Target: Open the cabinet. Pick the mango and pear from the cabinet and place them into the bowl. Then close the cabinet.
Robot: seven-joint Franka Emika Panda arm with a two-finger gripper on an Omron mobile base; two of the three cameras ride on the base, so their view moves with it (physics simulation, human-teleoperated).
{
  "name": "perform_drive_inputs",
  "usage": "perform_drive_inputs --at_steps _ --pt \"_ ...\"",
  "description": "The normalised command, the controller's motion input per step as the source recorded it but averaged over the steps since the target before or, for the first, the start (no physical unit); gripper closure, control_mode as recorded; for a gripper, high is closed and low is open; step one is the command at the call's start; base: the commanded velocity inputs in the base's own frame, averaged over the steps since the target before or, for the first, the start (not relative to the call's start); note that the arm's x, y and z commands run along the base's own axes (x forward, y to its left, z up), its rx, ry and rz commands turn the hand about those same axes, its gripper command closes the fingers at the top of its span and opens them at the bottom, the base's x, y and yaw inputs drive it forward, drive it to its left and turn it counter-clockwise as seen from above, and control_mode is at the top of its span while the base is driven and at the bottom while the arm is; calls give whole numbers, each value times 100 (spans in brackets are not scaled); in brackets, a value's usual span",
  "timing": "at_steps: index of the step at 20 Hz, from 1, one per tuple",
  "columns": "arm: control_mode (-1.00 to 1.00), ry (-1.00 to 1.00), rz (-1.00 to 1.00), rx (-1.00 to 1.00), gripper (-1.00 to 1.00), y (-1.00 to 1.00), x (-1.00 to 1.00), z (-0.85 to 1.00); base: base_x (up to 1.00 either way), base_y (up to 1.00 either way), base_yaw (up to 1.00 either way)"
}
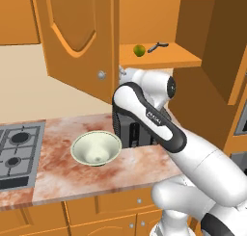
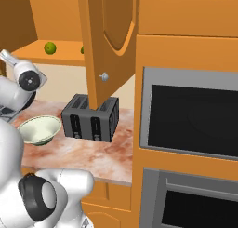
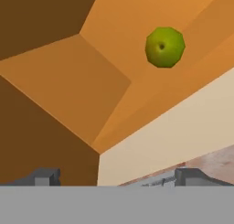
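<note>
Cabinet [image 1: 77, 37] doors wide open, the hand [image 3: 114, 177] spread apart and holding nothing, with the pear [image 3: 165, 46] on the shelf ahead of its fingertips, likely light, firm and rollable, best pinched across its fat belly.

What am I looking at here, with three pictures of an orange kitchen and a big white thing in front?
The white thing is a robot arm in a computer-drawn kitchen. Two pictures come from cameras behind it, one on each side; the third looks out from its hand. Its end effector, the two-fingered grasping part, is open and holds nothing; its tips show at the bottom of the hand view. The wall cabinet stands open. On its shelf lies a green pear, which the hand camera is aimed at, and, beside another fruit, a small dark object that I cannot identify. On the marbled counter sit an empty pale bowl and a black toaster.
</note>
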Motion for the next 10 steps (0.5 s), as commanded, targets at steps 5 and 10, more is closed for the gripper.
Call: perform_drive_inputs --at_steps 5,10 --pt "-100 0 3 -2 -100 100 0 -7 0 0 0" --pt "-100 8 0 0 -100 77 17 -14 0 0 0"
